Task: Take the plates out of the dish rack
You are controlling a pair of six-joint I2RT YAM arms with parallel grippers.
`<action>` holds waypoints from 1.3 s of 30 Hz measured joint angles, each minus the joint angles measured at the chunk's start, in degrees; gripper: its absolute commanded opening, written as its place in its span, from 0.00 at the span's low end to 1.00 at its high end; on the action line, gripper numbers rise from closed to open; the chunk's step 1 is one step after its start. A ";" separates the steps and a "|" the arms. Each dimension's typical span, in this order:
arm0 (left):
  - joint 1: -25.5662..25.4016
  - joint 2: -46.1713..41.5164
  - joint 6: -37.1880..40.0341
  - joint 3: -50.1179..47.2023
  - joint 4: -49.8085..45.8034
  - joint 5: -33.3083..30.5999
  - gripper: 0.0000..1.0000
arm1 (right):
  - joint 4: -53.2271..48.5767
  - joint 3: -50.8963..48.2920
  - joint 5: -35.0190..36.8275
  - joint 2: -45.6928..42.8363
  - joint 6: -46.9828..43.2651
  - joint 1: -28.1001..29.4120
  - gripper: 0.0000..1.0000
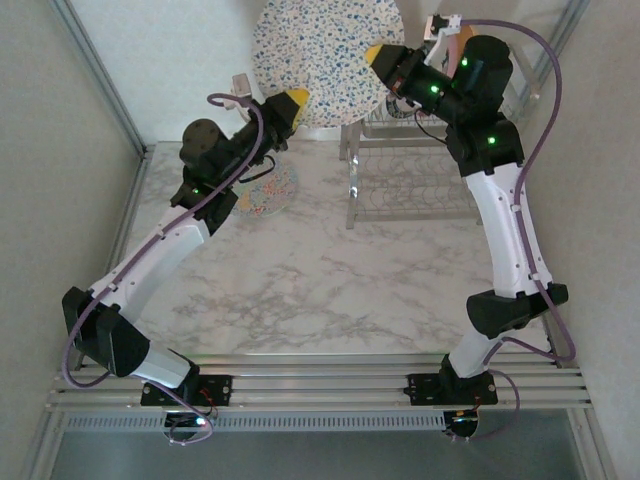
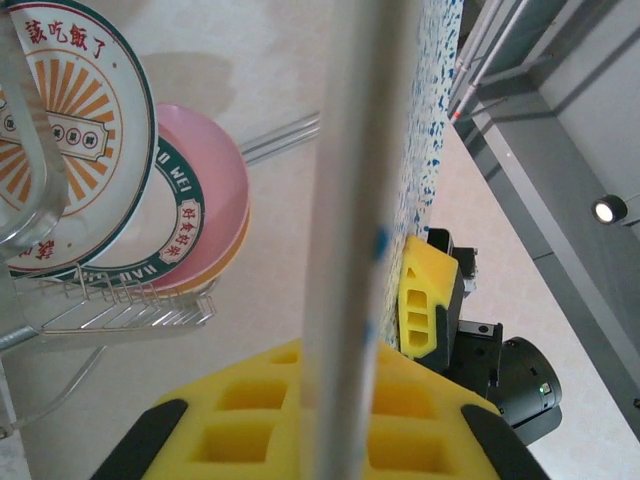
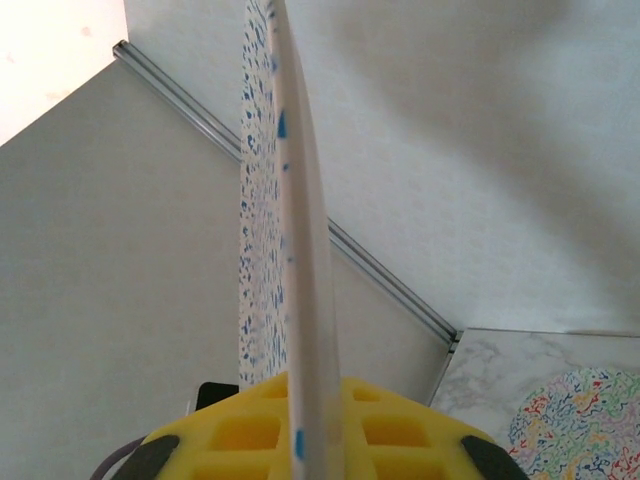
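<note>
**A:** Both arms are gripping one big round white plate speckled blue (image 1: 325,60). It is hanging in the air above the far end of the white marble table (image 1: 300,290), right beside the shiny chrome wire dish rack (image 1: 410,190).

**B:** The left gripper (image 1: 292,102) is biting the lower-left rim. On its wrist camera the plate is running edge-on between the yellow pads (image 2: 250,420), which are pressing in on it.

**A:** The right gripper (image 1: 378,55) is pinching the opposite rim, its fingers closing tight on that thin white edge (image 3: 305,300).

**B:** More plates are standing on edge in the rack. The green-rimmed plate with the orange sunburst centre (image 2: 60,130) is sitting in front, and the white plate with the dark teal rim (image 2: 175,225) is leaning behind it. The pink plate (image 2: 215,165) is next, with a sliver of tan-orange plate (image 2: 237,245) peeking out.

**A:** And the round multicolour-squiggle plate (image 1: 268,192) is lying flat on the marble, under the left arm, well apart from the rack.
</note>
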 measured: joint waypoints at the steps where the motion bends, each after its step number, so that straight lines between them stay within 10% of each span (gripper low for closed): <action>1: 0.09 0.00 -0.20 0.00 0.07 0.04 0.00 | -0.13 0.00 0.07 0.00 -0.09 0.00 0.17; 11: 4.11 0.20 -1.09 0.00 -0.13 1.33 0.00 | -3.04 -0.52 3.58 -1.20 -7.34 1.29 0.58; 25: 13.00 -1.64 -3.34 -7.63 -2.10 1.14 0.00 | 4.46 -19.93 12.66 -17.27 -24.09 6.25 0.69; 39: 20.44 -8.66 -3.39 -36.98 -9.81 -6.21 0.00 | 11.65 -45.79 18.64 -31.52 -47.08 20.72 0.75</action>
